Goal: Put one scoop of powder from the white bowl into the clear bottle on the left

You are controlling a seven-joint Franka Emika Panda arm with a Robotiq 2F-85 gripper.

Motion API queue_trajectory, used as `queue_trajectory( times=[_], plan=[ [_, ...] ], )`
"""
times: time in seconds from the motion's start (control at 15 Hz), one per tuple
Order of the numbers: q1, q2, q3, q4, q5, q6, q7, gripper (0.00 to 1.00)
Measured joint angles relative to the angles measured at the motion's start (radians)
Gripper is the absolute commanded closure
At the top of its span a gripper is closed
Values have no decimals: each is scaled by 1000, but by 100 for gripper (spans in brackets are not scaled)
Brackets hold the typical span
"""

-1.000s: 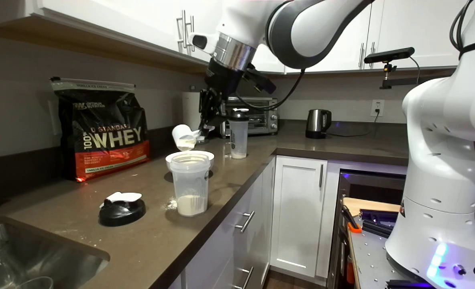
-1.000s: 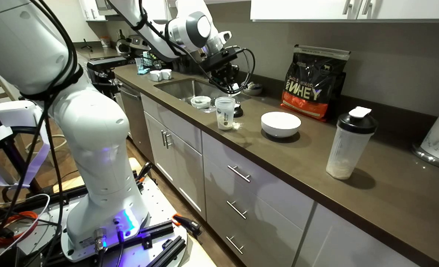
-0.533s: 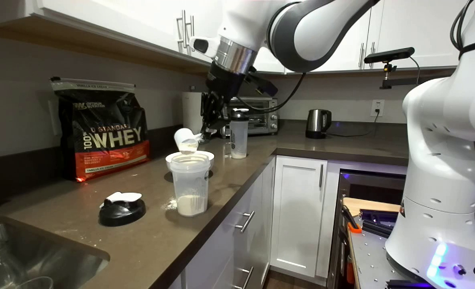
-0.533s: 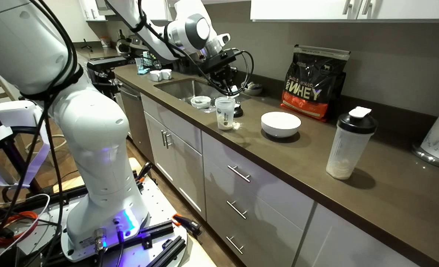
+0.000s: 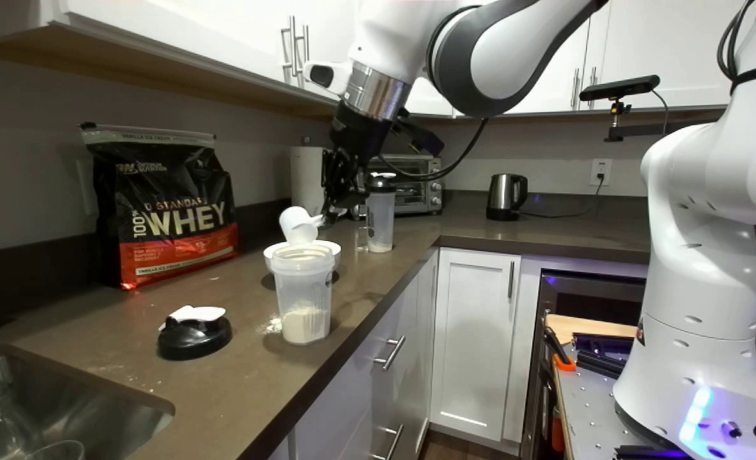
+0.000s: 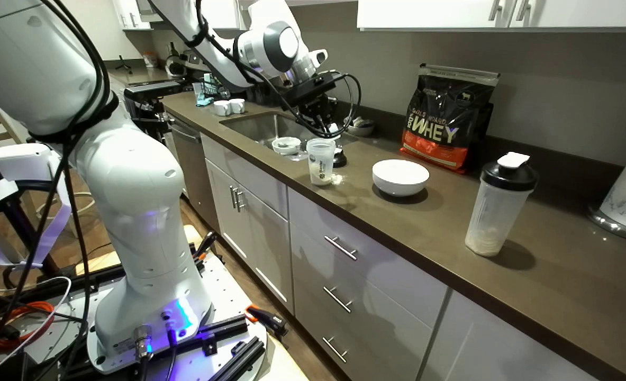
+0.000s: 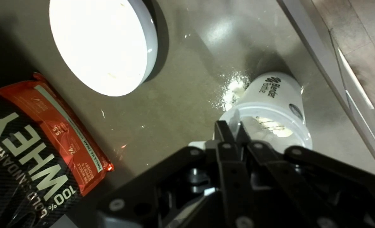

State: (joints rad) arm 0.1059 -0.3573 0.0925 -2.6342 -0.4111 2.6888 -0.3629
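In both exterior views, the clear bottle (image 5: pixel 301 287) is the open translucent shaker (image 6: pixel 321 151), upright near the counter's front edge. Pale powder (image 5: pixel 302 327) is heaped at its bottom; some shows through its mouth in the wrist view (image 7: pixel 277 126). My gripper (image 5: pixel 333 214) is shut on the handle of the white scoop (image 5: pixel 292 219). The scoop is tipped mouth-down just above the bottle's opening, and no powder shows in its mouth now. The white bowl (image 6: pixel 400 177) stands beside the bottle. In the wrist view the bowl (image 7: pixel 151 50) is overexposed, so its contents cannot be told.
The bottle's black lid (image 5: pixel 193 337) lies on the counter near the sink (image 5: pixel 77 409). Spilled powder (image 7: pixel 233 88) lies beside the bottle. A whey bag (image 5: pixel 167 217) stands against the wall. A lidded bottle (image 6: pixel 498 211) stands farther along. Cabinets (image 5: pixel 179 32) hang overhead.
The scoop has tipped further over the bottle. The powder seen in its mouth before is gone, and the powder in the bottle stands higher.
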Motion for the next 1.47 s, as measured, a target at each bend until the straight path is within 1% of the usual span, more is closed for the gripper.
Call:
queue_trajectory(
  times=[0.47,0.93,1.2,1.47],
  plan=[
    [0,-8,-3,1,3,4,0,99],
    [-5,1,-54,53,15,2,0,99],
    [-64,55,-60,114,3,-2,15,99],
    [-118,158,-63,184,-11,-31,41,99]
  ],
)
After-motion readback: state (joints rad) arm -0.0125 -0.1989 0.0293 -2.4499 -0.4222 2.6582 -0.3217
